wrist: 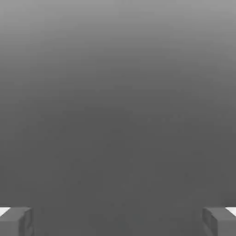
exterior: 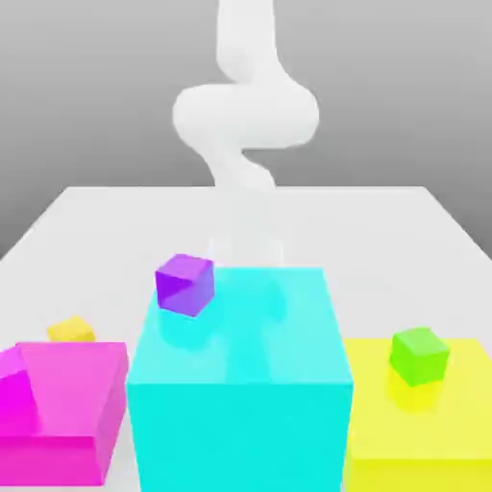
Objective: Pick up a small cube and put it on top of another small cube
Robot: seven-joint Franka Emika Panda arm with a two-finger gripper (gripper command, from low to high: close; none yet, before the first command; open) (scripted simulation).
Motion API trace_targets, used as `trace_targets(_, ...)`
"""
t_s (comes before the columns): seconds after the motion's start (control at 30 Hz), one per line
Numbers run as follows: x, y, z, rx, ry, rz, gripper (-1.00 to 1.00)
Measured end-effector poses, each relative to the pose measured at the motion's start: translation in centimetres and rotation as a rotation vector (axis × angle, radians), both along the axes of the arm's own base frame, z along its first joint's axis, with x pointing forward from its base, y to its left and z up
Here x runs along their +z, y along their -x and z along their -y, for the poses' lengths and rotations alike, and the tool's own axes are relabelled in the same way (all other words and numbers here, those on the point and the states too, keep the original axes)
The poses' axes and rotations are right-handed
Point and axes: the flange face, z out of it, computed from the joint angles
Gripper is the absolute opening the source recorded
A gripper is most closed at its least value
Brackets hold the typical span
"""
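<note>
A small yellow-orange cube (exterior: pixel 72 329) sits on the table just behind the magenta block, at the exterior view's left. My white arm comes down at the back of the table, and the gripper (exterior: pixel 246 252) is out of the exterior view, well away from the small cube. In the hand view the gripper (wrist: pixel 118 221) is open, its two grey fingertips (wrist: pixel 16 221) far apart with only plain grey surface between them. Nothing is held.
A big cyan block (exterior: pixel 240 384) stands at front centre with a small purple cube (exterior: pixel 184 283) on its top left edge. A magenta block (exterior: pixel 62 404) lies at the left. A yellow block (exterior: pixel 423 423) at the right carries a small green cube (exterior: pixel 419 355).
</note>
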Motion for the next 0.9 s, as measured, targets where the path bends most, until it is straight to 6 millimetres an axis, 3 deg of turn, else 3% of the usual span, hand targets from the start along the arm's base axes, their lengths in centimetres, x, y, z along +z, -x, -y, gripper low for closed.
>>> trace_targets(0.2,-9.3,-3.7,6.6,-0.366,-0.181,-0.117,0.00)
trace_targets(0.43,-20.4,-3.8,14.6,-0.805,-0.377,-0.218,0.00)
trace_targets(0.63,-29.8,-0.6,20.4,-1.196,-0.535,-0.281,0.00)
trace_targets(0.9,-41.4,7.1,25.2,-1.734,-0.729,-0.337,0.00)
